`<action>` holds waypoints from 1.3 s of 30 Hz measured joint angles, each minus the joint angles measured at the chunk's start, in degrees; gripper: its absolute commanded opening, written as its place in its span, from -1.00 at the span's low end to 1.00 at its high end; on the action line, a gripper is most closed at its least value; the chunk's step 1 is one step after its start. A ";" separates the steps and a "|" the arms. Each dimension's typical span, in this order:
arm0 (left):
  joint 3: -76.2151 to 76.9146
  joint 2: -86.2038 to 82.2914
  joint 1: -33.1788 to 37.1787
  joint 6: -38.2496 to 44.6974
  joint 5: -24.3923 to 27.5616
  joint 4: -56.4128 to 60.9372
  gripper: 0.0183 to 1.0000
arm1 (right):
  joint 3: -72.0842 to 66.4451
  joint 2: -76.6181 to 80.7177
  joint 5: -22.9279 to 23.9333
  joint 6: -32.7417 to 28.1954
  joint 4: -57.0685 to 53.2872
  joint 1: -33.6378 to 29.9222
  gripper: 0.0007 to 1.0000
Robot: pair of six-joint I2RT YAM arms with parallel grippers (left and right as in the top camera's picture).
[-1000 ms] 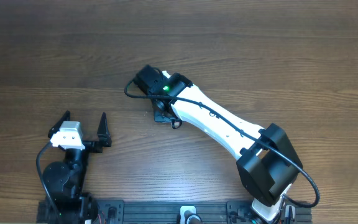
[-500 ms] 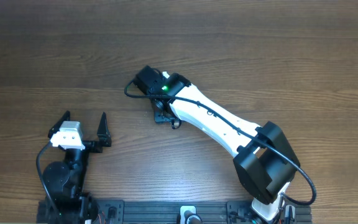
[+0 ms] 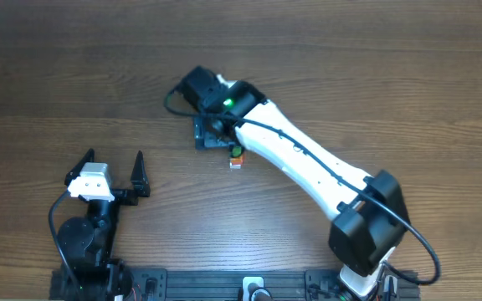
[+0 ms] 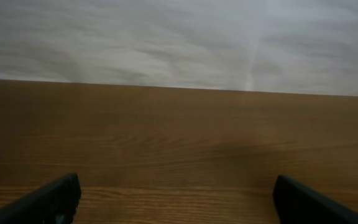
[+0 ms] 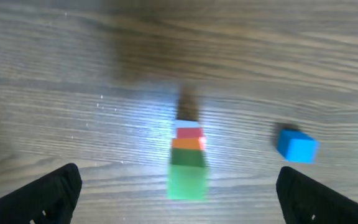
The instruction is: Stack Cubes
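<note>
Blue cube (image 5: 297, 147) lay loose on the table (image 3: 375, 75); the four-high stack (image 5: 187, 163) stood near it, not touching.

We had the right gripper (image 5: 179, 174) hanging above the stack with its fingers spread wide and nothing between them. The left gripper (image 3: 114, 154) sat near its base, also spread and empty, well apart from the cubes. The stack read green on top, then orange, then red, then pale blue. We judged the cubes small, light and rigid with smooth flat faces, so they could slip if pinched off-centre. The best hold on the blue one looked like two opposite side faces, squarely, at mid-height. Nothing crowded it. The real hazard was the stack itself, tall and narrow enough that we figured a finger brushing it on the way in or at placement could topple it.
</note>
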 measured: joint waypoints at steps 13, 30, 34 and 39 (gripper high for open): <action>0.00 0.00 0.00 0.00 0.00 0.00 1.00 | -5.29 -3.56 -2.71 -9.03 -3.91 -18.18 0.99; 0.00 0.00 0.00 0.00 0.00 0.00 1.00 | -29.27 -3.56 -6.56 -12.90 13.40 -18.88 0.92; 0.00 0.00 0.00 0.00 0.00 0.00 1.00 | -30.23 -3.56 -6.58 -12.96 15.61 -18.01 0.88; 0.00 0.00 0.00 0.02 0.00 0.00 1.00 | -31.50 -3.56 -6.58 -13.11 17.07 -17.66 0.84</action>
